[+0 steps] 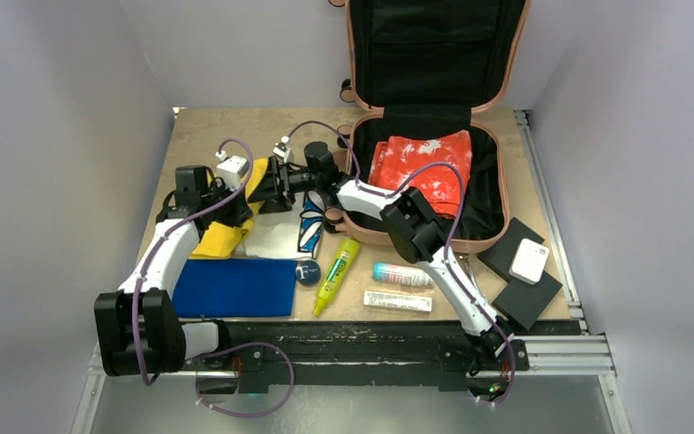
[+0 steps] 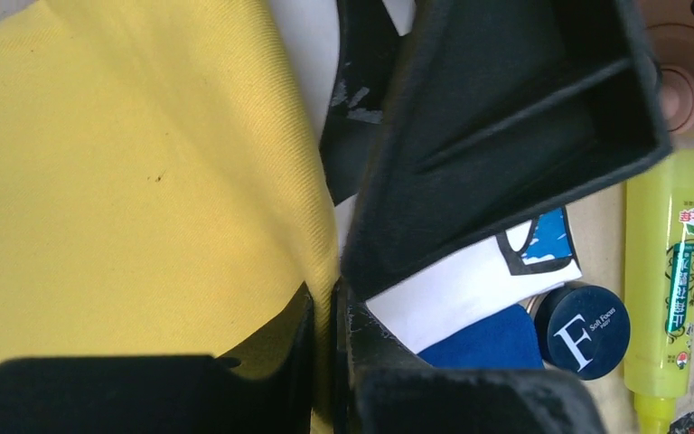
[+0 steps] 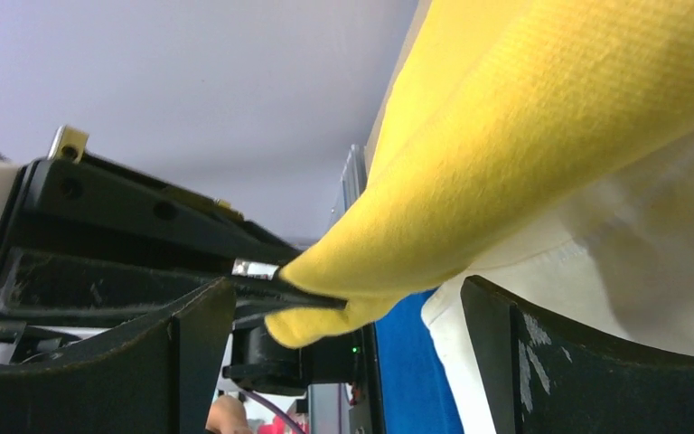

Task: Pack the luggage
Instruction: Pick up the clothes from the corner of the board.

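Note:
The salmon-pink luggage (image 1: 497, 194) lies open at the back right, lid upright, with a red-and-white cloth (image 1: 420, 163) in its black-lined base. A yellow cloth (image 1: 218, 240) lies left of it, partly lifted. My left gripper (image 1: 231, 210) is shut on this yellow cloth (image 2: 145, 154); its jaws (image 2: 334, 303) pinch the cloth's edge. My right gripper (image 1: 269, 185) is open right beside it. In the right wrist view its fingers (image 3: 551, 362) stand wide apart on either side of the yellow cloth's (image 3: 524, 136) hanging corner without touching it.
A white cloth (image 1: 276, 237) lies under the yellow one, and a blue cloth (image 1: 235, 287) lies in front. A round dark-blue tin (image 1: 307, 272), a yellow-green tube (image 1: 337, 274), a small tube (image 1: 402, 274) and a flat box (image 1: 398, 301) lie in front of the suitcase. Black pads (image 1: 529, 298) with a white box (image 1: 529, 260) sit at the right.

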Motion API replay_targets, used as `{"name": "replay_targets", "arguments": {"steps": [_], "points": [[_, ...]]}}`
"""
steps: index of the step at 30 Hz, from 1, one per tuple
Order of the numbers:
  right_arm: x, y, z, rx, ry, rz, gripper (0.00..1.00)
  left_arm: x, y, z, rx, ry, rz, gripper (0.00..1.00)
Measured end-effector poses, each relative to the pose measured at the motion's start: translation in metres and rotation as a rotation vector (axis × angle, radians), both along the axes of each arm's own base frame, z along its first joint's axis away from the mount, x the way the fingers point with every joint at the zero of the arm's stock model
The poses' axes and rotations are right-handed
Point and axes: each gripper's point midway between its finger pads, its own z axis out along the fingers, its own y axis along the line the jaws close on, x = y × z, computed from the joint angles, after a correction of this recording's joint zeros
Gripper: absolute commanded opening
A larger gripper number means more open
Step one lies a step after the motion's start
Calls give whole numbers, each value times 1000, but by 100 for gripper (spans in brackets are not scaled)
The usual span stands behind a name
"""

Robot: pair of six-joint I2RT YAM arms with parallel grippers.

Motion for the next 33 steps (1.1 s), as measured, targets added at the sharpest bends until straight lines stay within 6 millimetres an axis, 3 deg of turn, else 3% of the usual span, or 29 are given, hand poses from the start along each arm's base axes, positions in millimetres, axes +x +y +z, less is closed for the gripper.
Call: {"name": "replay_targets", "arguments": {"steps": [11, 12, 14, 16, 17, 19, 23, 27, 28, 29, 33], "points": [[7, 2, -7, -58, 26, -42, 99, -6, -32, -3, 23, -1, -94, 1], [8, 2, -7, -60, 28, -44, 99, -6, -33, -3, 27, -2, -98, 9], [8, 2, -6, -63, 32, -46, 99, -6, -35, -4, 31, -2, -106, 43], [9, 2, -8, -70, 36, -53, 99, -7, -41, -4, 24, -4, -134, 69], [11, 3, -11, -75, 39, -60, 99, -9, -45, -3, 14, -5, -154, 76], [12, 3, -19, -88, 50, -69, 99, -14, -54, -2, -13, -1, -198, 80], [13, 3, -25, -100, 62, -76, 97, -23, -66, 3, -56, 17, -280, 80], [15, 4, -26, -102, 65, -84, 94, -23, -62, 18, -107, 4, -304, 63], [15, 4, -26, -103, 65, -85, 94, -20, -55, 21, -114, 1, -284, 51], [15, 4, -26, -105, 66, -88, 93, -16, -43, 26, -118, -6, -252, 46], [16, 4, -29, -111, 70, -94, 93, 3, 12, 36, -56, -45, -84, 34]]}}
